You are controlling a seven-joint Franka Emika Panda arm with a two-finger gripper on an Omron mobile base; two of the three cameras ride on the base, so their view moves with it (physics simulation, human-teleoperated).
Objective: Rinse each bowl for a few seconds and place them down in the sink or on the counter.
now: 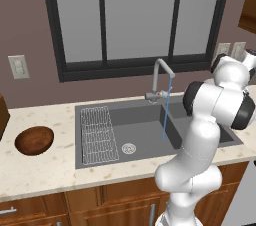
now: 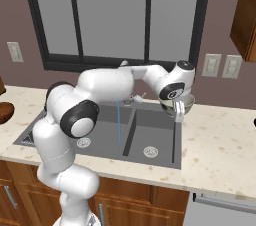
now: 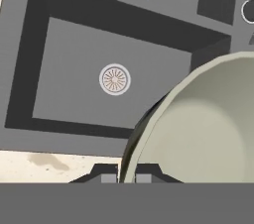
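The tool (image 3: 126, 178) is clamped on the rim of the pale grey-green bowl (image 3: 208, 134), its two dark tips pinching the light edge. The bowl is round and smooth, held tilted above the right basin of the sink (image 2: 150, 137), at that basin's back right corner. A thin blue stream of water (image 2: 119, 122) falls from the curved grey faucet (image 1: 162, 72) into the sink. The wooden brown bowl (image 1: 34, 140) sits upright, opening upward, on the speckled beige table (image 1: 45, 170) left of the sink.
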